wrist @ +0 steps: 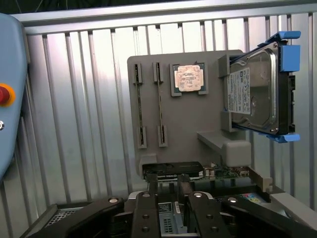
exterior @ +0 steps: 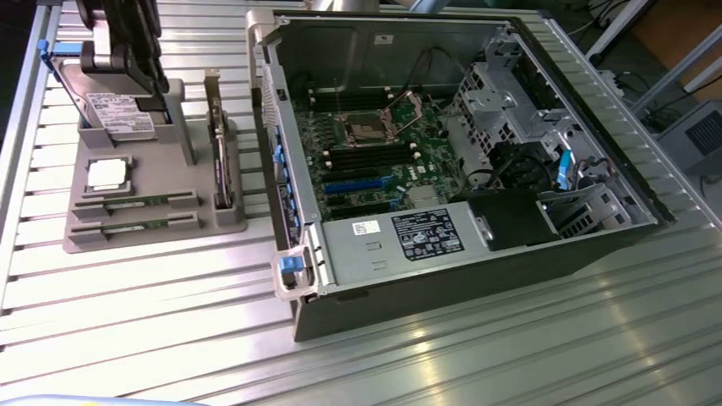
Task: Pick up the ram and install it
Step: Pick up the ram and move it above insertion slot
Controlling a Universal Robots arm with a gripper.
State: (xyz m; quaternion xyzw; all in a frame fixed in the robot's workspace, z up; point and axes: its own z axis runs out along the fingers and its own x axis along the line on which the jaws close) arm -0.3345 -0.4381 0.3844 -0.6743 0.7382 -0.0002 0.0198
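Note:
Two thin green ram sticks lie side by side in slots of the grey holder (exterior: 147, 241), one (exterior: 134, 204) just behind the other (exterior: 134, 227). In the wrist view the same sticks (wrist: 140, 106) (wrist: 159, 101) run lengthwise on the holder (wrist: 188, 124). My gripper (exterior: 130, 51) hangs above the holder's far end, over the hard drive, well apart from the sticks. In the wrist view the gripper (wrist: 168, 198) stands open with a narrow gap and nothing between its dark fingers (wrist: 148, 213).
On the holder also sit a square silver processor (exterior: 107, 173) (wrist: 188, 78), a hard drive in blue rails (exterior: 118, 110) (wrist: 257, 91) and an upright card (exterior: 220, 169). The open computer case (exterior: 451, 152) lies on the exterior view's right, its motherboard slots (exterior: 361, 156) exposed. A ribbed metal table (exterior: 169, 321) lies beneath.

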